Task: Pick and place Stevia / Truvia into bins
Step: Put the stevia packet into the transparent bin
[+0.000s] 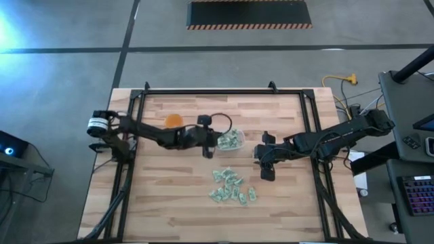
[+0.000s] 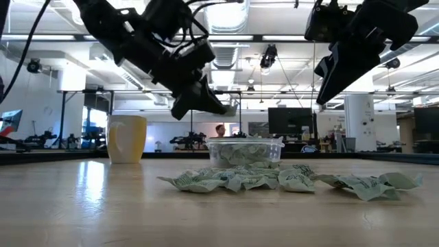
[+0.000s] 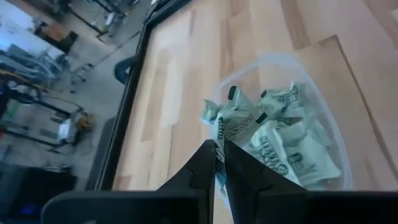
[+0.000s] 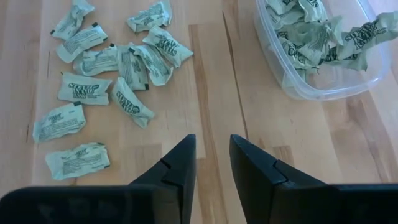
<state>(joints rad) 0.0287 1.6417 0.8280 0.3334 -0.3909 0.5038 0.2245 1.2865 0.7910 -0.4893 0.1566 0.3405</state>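
Note:
The clear tub point(image 1: 229, 141) stands near the table's middle with several green-and-white packets in it. My left gripper point(image 3: 219, 152) hovers just left of the tub and is shut on one packet point(image 3: 231, 118). In the low view that gripper point(image 2: 221, 106) is above the tub point(image 2: 245, 152). A loose heap of packets point(image 1: 232, 186) lies flat on the wood nearer the front edge. To the right of the tub and the heap, my right gripper point(image 4: 212, 155) hangs open above bare wood with nothing between its fingers. My left gripper pinches the packet by its near end point(image 3: 220, 142) between its two fingertips. The fingers slant downward from the table's left. The rest of the crumpled packet sticks out past the fingertips, lifted clear above the tub's rim point(image 3: 214, 99).
An orange round cup point(image 1: 174, 120) stands left of the tub, behind my left arm. A black frame point(image 1: 210, 91) runs along the table's far and side edges. Bare wood lies at the front left and front right.

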